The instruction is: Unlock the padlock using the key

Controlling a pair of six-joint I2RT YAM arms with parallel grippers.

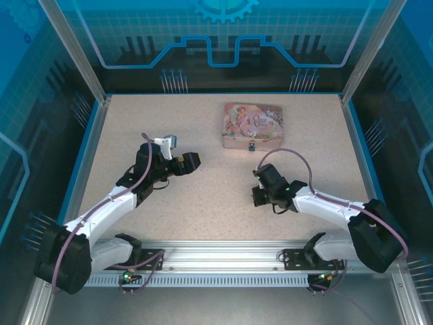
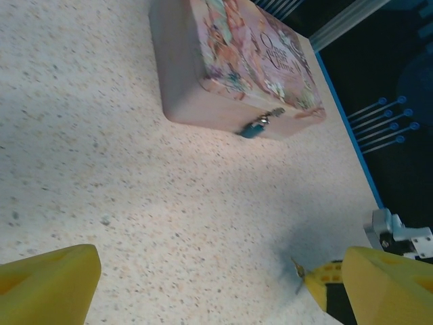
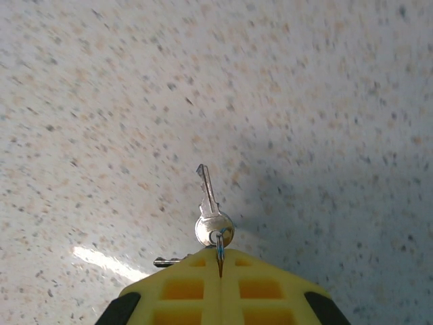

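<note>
Your right claw (image 3: 220, 256) is pinching the key (image 3: 208, 203) by its ring; left claw (image 2: 223, 288) wide open, empty.

The padlock (image 2: 256, 126), a tiny blue-teal body on a thin metal shackle, is hanging from the clasp on the near face of the pink tin (image 2: 237, 61), far and slightly right of the middle, its body leaning against the tin's wall. The key (image 3: 208, 200), small, thin and silvery, is sticking out from the closed tips of the right gripper (image 3: 218, 256), which are pinching its ring. Its blade is pointing left, and it is sitting well nearer than the padlock.
</note>
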